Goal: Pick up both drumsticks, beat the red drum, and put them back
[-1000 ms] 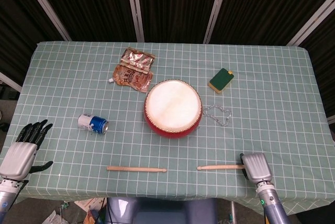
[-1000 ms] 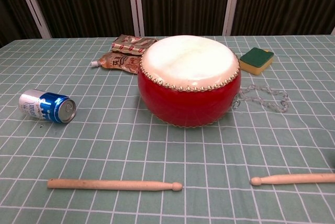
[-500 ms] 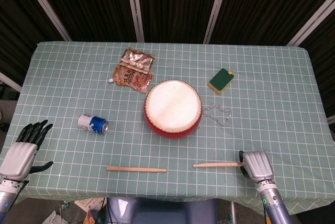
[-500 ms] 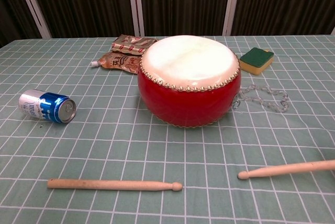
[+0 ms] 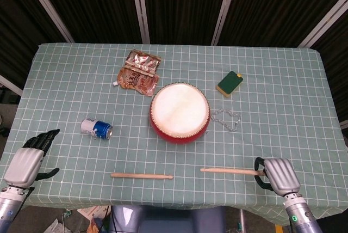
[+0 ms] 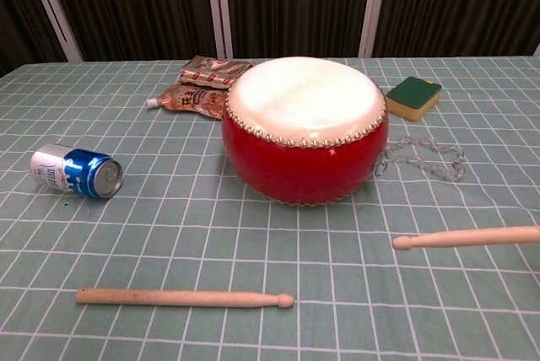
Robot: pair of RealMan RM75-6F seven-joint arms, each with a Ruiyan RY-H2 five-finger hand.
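The red drum (image 5: 179, 113) with a white skin stands mid-table; the chest view shows its red side (image 6: 304, 163). One drumstick (image 5: 142, 176) lies flat near the front edge, left of centre (image 6: 184, 298). My right hand (image 5: 278, 174) grips the butt of the second drumstick (image 5: 228, 171), which is raised off the cloth with its tip pointing left (image 6: 468, 237). My left hand (image 5: 30, 159) hovers at the table's front-left corner, fingers spread, holding nothing, well left of the lying stick. Neither hand shows in the chest view.
A blue can (image 5: 97, 128) lies on its side left of the drum. Foil snack packets (image 5: 139, 72) sit behind it, a green and yellow sponge (image 5: 229, 83) at back right. A metal chain (image 5: 225, 118) lies right of the drum.
My right hand closed on the right drumstick, lifted it off the cloth and shifted right. The left hand moved slightly down and tilted. The other stick stayed put.
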